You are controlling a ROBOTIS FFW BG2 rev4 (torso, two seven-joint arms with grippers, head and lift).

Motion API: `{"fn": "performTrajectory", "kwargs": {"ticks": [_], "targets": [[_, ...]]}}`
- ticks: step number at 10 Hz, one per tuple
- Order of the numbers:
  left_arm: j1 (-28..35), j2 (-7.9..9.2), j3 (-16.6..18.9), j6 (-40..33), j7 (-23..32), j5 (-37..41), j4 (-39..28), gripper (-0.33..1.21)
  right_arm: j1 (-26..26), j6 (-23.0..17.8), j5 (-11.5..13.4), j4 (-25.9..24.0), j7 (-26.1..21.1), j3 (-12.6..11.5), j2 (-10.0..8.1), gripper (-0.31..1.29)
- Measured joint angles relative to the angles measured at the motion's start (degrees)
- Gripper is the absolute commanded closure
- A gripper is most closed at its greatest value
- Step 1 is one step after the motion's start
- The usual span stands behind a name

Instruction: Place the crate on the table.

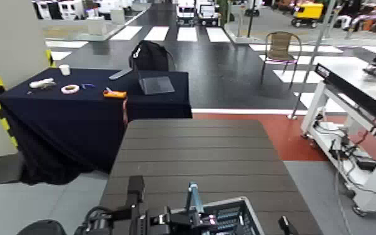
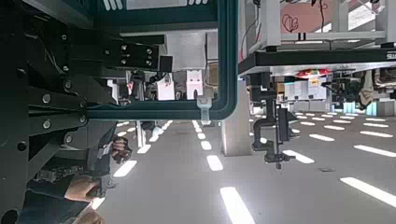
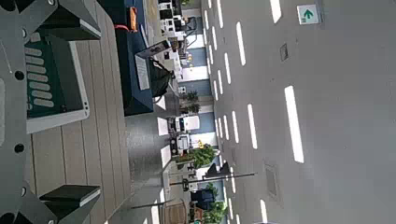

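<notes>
Gripped by the left gripper (image 1: 165, 220), clenched on a thin hoop handle (image 2: 222, 65): slotted blue-grey plastic crate (image 1: 231, 219), over the near edge of the dark, wide-slatted table (image 1: 193, 153). Right gripper (image 3: 42, 117) beside the crate, flat fingers spread, released.

The scene is viewed from the head camera looking forward and down across the dark brown slatted table (image 1: 193, 156), with the blue-grey slotted plastic crate (image 1: 231, 219) cut off at the near lower edge. The left wrist view is taken very close against a teal hoop handle (image 2: 224, 65) and is aimed upward at ceiling lights. The right wrist view is rotated sideways, low beside the crate (image 3: 51, 79). The table (image 3: 98, 121) and the navy-draped table (image 3: 135, 56) are shared with the head view (image 1: 90, 100).
</notes>
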Motion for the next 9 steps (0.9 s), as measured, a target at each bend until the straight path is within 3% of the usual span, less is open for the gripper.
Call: {"fn": "performTrajectory", "kwargs": {"ticks": [4, 9], "targets": [[-6.25, 0.15, -2.46, -0.06, -2.07, -2.7, 6.23, 1.19, -0.13, -0.12, -0.21, 0.09, 0.17, 0.17, -0.17, 0.14], [-17.73, -0.53, -9.06, -2.66, -13.11, -12.78, 15.7, 1.19, -0.38, -0.71, -0.73, 0.48, 0.26, 0.3, -0.3, 0.13]]}}
